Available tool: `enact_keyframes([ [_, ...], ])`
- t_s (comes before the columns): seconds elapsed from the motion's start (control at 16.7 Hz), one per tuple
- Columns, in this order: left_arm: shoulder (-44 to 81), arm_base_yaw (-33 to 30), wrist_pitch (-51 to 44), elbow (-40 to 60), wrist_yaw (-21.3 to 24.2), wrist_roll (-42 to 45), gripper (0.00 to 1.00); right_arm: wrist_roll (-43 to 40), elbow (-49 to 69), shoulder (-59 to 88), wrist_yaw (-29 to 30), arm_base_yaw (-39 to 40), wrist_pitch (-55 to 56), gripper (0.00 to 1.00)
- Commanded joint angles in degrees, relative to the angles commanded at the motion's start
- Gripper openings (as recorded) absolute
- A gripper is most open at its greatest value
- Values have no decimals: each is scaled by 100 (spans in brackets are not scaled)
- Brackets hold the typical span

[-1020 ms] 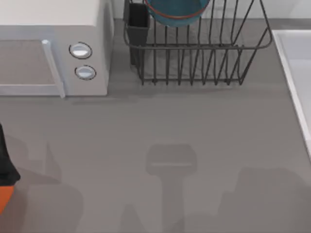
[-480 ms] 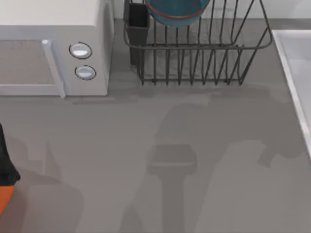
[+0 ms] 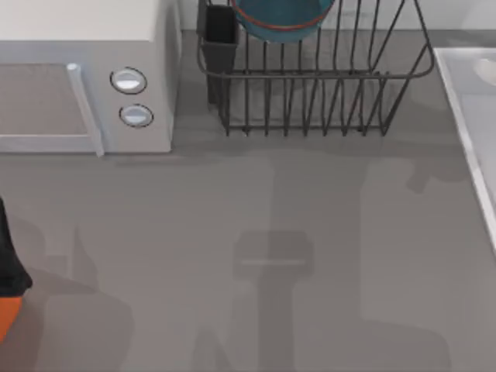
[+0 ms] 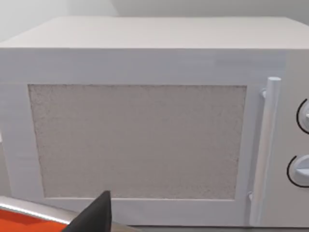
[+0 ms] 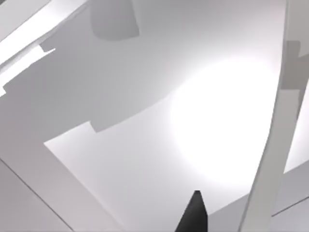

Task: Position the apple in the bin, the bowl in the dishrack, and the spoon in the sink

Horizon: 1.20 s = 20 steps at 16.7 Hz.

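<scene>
The teal bowl (image 3: 280,17) with its reddish rim rests inside the dark wire dishrack (image 3: 310,77) at the back, beside the rack's cutlery cup (image 3: 219,29). The pale sink (image 3: 465,116) runs along the right edge, and a small pale oval shape (image 3: 487,71) lies in it; I cannot tell whether that is the spoon. The right wrist view looks down into the sink basin (image 5: 145,145), with a dark part of my right gripper (image 5: 193,215) low in the picture. My left gripper (image 4: 96,215) hangs in front of the microwave. The apple is out of view.
A white microwave (image 3: 85,70) with two round knobs stands at the back left, its door (image 4: 140,140) closed. At the left edge sits a black and orange shape (image 3: 8,287); an orange surface with a grey rim (image 4: 29,220) shows in the left wrist view.
The arm shadows on the table have shifted toward the back right, near the sink. A small pale shape now shows in the sink at the right edge.
</scene>
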Motion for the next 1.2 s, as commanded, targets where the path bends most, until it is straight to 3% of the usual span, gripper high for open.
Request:
enact_keyframes([
  [0.54, 0, 0, 0, 0, 0, 0, 100, 127, 431, 300, 6, 34, -36, 0],
  [1.2, 0, 0, 0, 0, 0, 0, 100, 129, -1482, -161, 2, 75, 1413, 0],
])
